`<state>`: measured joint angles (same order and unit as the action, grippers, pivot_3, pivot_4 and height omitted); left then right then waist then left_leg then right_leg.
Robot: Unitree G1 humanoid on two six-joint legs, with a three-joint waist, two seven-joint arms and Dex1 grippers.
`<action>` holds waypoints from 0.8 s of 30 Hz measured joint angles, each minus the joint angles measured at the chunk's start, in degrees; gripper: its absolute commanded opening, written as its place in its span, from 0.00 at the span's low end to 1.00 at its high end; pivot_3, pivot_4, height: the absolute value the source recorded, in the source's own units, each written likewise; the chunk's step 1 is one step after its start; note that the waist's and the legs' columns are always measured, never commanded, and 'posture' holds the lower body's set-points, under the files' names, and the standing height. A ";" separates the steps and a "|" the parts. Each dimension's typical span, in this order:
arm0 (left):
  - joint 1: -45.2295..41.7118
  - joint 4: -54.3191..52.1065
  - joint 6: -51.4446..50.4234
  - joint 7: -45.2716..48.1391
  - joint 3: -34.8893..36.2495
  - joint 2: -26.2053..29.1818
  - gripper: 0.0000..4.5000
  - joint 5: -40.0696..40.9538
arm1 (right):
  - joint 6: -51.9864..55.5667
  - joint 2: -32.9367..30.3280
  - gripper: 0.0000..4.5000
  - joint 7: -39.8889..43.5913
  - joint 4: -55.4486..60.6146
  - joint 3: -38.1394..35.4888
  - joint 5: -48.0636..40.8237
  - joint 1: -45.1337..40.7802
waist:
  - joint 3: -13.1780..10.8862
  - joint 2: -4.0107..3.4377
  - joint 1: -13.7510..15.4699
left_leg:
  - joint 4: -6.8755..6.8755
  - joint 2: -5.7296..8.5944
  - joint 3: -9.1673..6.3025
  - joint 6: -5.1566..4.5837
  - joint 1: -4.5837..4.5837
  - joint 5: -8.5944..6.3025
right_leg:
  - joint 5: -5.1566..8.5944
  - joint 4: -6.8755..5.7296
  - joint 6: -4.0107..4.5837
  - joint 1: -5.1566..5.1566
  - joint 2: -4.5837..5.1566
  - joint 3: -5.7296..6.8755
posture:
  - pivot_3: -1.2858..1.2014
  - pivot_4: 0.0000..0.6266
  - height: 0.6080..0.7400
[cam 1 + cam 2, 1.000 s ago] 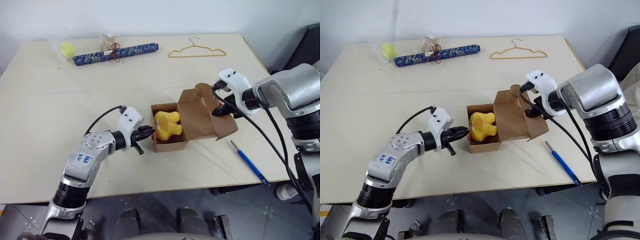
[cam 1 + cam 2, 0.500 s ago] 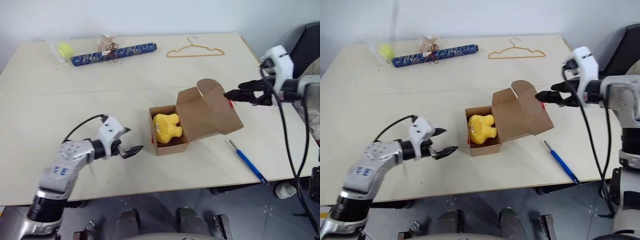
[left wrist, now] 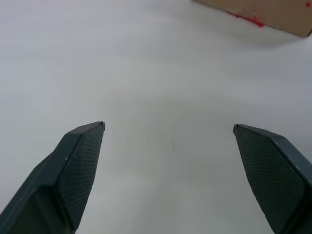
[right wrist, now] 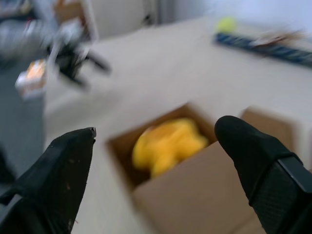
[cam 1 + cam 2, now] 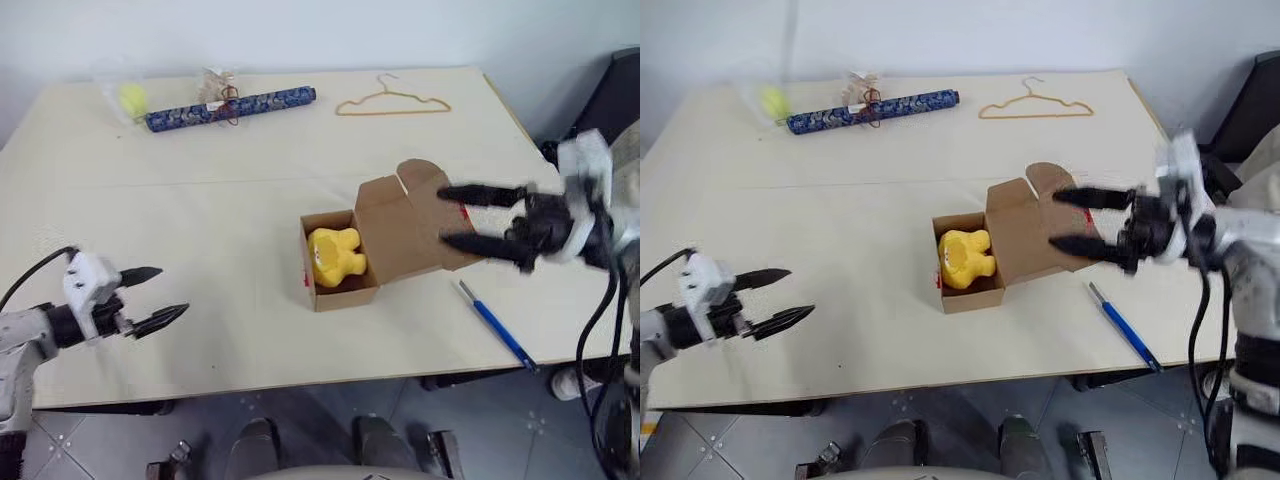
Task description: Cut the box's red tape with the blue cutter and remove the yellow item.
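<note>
The box (image 5: 345, 292) stands open at the table's middle, its lid flaps (image 5: 405, 230) folded back to the right. The yellow item (image 5: 335, 257) lies inside it, also seen in the right wrist view (image 4: 165, 144). A streak of red tape (image 3: 242, 17) shows on the carton's edge. The blue cutter (image 5: 497, 325) lies on the table to the right of the box. My left gripper (image 5: 172, 291) is open and empty near the table's front left, far from the box. Over the lid flaps my right gripper (image 5: 441, 215) is wide open, pointing left and holding nothing.
Along the far edge lie a dark blue patterned roll (image 5: 230, 105), a yellow-green ball in clear wrap (image 5: 130, 97), a small wrapped bundle (image 5: 220, 85) and a tan wire hanger (image 5: 392, 100). The table's front edge (image 5: 300, 365) runs on the near side of the left gripper.
Both grippers have opened and come away from the box. The left one swung far left toward the front corner. The right one drew back right and turned level. The box stays open.
</note>
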<state>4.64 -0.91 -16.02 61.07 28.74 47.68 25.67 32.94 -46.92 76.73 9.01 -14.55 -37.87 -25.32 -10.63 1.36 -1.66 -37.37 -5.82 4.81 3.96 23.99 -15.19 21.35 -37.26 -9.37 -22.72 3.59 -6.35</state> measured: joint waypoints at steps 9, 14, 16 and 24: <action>-7.17 -12.02 -15.65 0.03 -0.89 4.02 0.99 12.25 | -9.34 -1.43 0.99 1.23 3.01 -2.46 0.71 6.29 | -0.14 0.22 0.31 | 0.05 0.01 -0.10 -0.08 -0.88 -0.04 | 0.02 -0.02 0.05 0.89 -0.01 0.04 | 0.52 0.24 1.00; -35.65 -16.24 -28.21 -2.01 -19.28 5.25 0.99 14.82 | -10.41 -4.04 0.99 -0.44 1.89 -4.91 0.79 5.75 | -0.16 0.23 0.06 | 0.02 0.06 -0.18 0.02 -1.01 0.02 | -0.16 0.33 0.02 1.24 -0.04 0.08 | 0.52 0.24 1.00; -46.40 -14.13 -32.16 -2.83 -28.91 0.59 0.99 12.66 | -10.60 -4.98 0.99 -1.15 -0.10 -5.70 1.34 4.56 | -0.16 0.23 0.05 | 0.03 0.04 -0.18 0.08 -0.97 0.06 | -0.17 0.41 -0.01 1.22 -0.07 0.06 | 0.52 0.24 1.00; -60.39 2.21 -27.50 -7.39 -52.88 -16.24 0.99 -5.95 | -10.20 -8.49 0.99 -3.13 -0.47 -8.94 1.67 7.27 | -0.19 0.16 0.10 | 0.19 0.01 -0.20 0.10 -0.97 0.07 | -0.15 0.68 0.00 1.05 -0.17 -0.04 | 0.52 0.24 1.00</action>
<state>-55.76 1.30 -43.52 53.68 -24.13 31.44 19.71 22.74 -55.41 73.60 8.55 -23.50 -36.20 -18.05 -10.82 1.52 -1.56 -37.18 -5.81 4.61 4.06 23.02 -15.12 21.19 -36.58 -9.37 -21.68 3.42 -6.39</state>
